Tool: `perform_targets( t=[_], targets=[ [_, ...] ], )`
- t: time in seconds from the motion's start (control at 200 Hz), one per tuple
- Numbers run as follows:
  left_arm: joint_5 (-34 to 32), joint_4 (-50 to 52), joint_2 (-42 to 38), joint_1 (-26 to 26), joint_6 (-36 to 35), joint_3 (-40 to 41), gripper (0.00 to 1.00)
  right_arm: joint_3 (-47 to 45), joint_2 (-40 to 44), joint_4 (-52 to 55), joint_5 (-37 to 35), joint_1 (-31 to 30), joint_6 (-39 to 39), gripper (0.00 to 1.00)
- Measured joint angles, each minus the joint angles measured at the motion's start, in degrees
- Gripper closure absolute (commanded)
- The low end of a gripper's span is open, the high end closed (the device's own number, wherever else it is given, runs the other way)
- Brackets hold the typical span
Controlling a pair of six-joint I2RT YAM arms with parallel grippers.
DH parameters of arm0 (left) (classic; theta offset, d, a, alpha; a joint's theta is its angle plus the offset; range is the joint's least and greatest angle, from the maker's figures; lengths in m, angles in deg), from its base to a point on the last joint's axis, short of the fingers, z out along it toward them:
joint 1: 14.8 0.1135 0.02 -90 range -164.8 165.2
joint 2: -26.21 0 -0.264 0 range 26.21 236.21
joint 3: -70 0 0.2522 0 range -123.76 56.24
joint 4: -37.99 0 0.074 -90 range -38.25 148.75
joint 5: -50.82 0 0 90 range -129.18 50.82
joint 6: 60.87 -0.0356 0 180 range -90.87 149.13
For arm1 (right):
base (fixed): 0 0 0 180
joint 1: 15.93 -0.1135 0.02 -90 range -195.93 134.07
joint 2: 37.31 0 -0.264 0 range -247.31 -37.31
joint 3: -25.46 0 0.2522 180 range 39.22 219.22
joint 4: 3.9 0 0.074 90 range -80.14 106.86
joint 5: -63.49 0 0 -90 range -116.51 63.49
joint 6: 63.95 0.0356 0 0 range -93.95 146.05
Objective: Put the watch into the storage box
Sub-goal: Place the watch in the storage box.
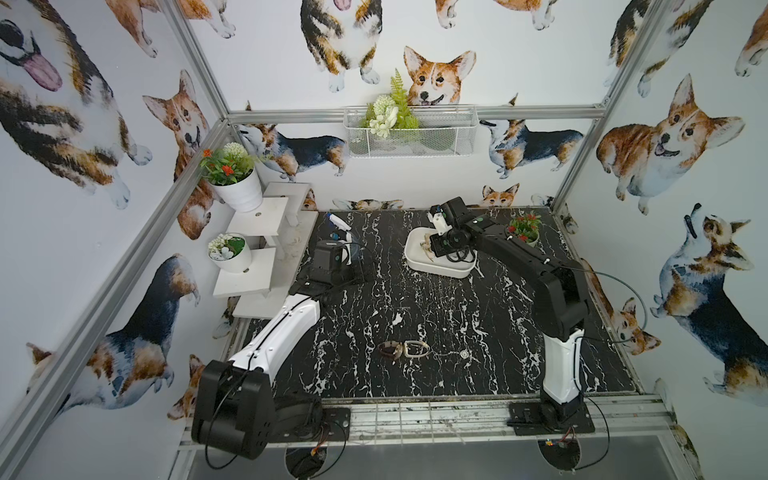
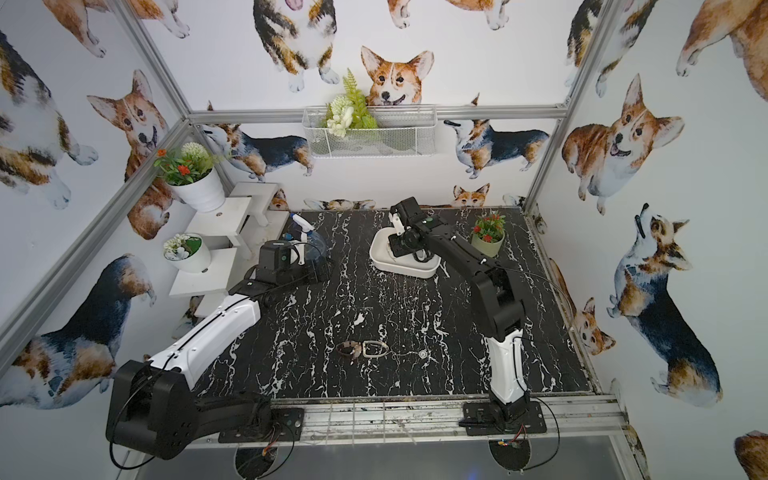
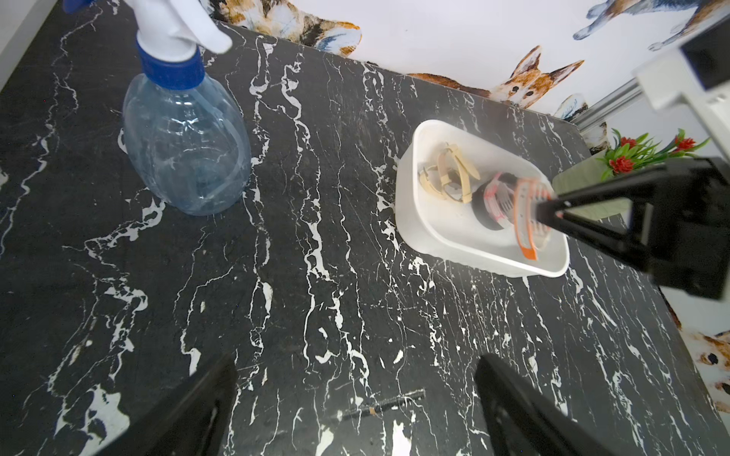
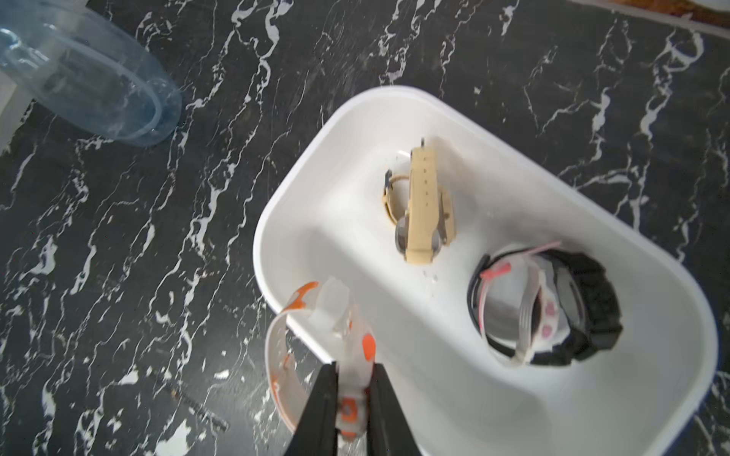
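My right gripper (image 4: 353,369) is shut on a translucent white and orange watch (image 4: 282,355), which hangs over one long side rim of the white storage box (image 4: 395,92). From the left wrist view the same watch (image 3: 525,221) dangles just above the storage box (image 3: 403,197). Inside lie a beige watch (image 4: 422,197) and a black watch (image 4: 584,308) with a white and pink one. In both top views the right arm covers most of the storage box (image 1: 440,272) (image 2: 399,270). My left gripper (image 3: 355,395) is open over bare table beside the spray bottle.
A clear spray bottle (image 3: 185,146) (image 1: 340,232) stands at the rear left. Two more watches, brown (image 1: 392,350) and pale (image 1: 417,348), lie on the table near the front. A small potted plant (image 1: 524,230) stands rear right. A thin dark stick (image 3: 387,402) lies by the left gripper.
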Motion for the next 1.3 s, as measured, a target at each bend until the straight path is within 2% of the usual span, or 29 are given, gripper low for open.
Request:
perform_targets(
  t=[0.16, 0.25, 0.906, 1.026, 1.136, 1.296],
  targets=[
    [-0.2, 0.0, -0.3, -0.2, -0.1, 0.1, 0.00, 13.2, -9.9, 3.6, -1.2, 0.0, -0.2, 0.86],
    [-0.2, 0.0, -0.3, -0.2, -0.2, 0.1, 0.00, 17.7, -13.7, 5.6, -1.3, 0.0, -0.2, 0.85],
    [-0.5, 0.0, -0.1, -0.5, -0.5, 0.2, 0.00, 29.4, -26.4, 10.4, -3.3, -2.4, -0.2, 0.84],
    [-0.6, 0.0, -0.1, -0.5, -0.6, 0.2, 0.00, 29.9, -27.2, 11.0, -4.3, -2.5, -0.2, 0.77],
    [-0.6, 0.0, -0.1, -0.6, -0.6, 0.2, 0.00, 30.0, -27.3, 11.2, -4.6, -2.5, -0.2, 0.67],
    [-0.6, 0.0, -0.1, -0.7, -0.6, 0.2, 0.00, 30.1, -27.3, 11.2, -5.4, -2.6, -0.2, 0.63]
  ],
)
